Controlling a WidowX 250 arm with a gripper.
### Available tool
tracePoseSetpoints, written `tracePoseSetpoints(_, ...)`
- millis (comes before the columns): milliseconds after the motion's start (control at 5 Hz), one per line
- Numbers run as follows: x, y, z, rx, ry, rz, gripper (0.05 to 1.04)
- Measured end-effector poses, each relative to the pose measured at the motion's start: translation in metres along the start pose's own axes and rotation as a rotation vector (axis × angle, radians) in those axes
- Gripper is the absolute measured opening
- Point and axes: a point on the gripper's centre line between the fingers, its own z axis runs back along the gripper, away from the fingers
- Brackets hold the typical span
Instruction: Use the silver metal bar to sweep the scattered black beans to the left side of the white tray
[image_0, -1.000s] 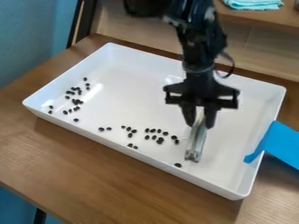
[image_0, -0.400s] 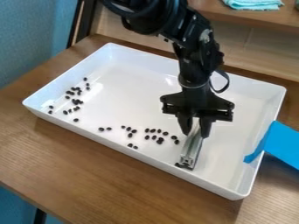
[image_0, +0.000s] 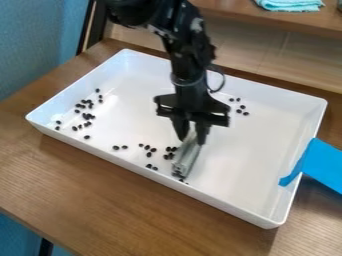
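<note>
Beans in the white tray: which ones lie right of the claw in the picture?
The five dark beans near the back wall; the others lie left of the claw or by the lower end of the metal bar.

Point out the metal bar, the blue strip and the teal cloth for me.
Metal bar (image_0: 188, 157): camera view, about midway along its length.
Blue strip (image_0: 323, 164): camera view, on its broad part just outside the tray's rim (image_0: 310, 172).
Teal cloth (image_0: 291, 4): camera view, middle of its visible part.
</note>
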Motion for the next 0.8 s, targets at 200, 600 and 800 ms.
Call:
tracePoseSetpoints(200,-0.001,0.029,0.001,0.011,0.002,-0.029,0.348)
tracePoseSetpoints(600,-0.001,0.104,0.005,0.015,-0.031,-0.063,0.348)
tracePoseSetpoints(800,-0.007,0.130,0.008,0.001,-0.008,-0.093,0.348)
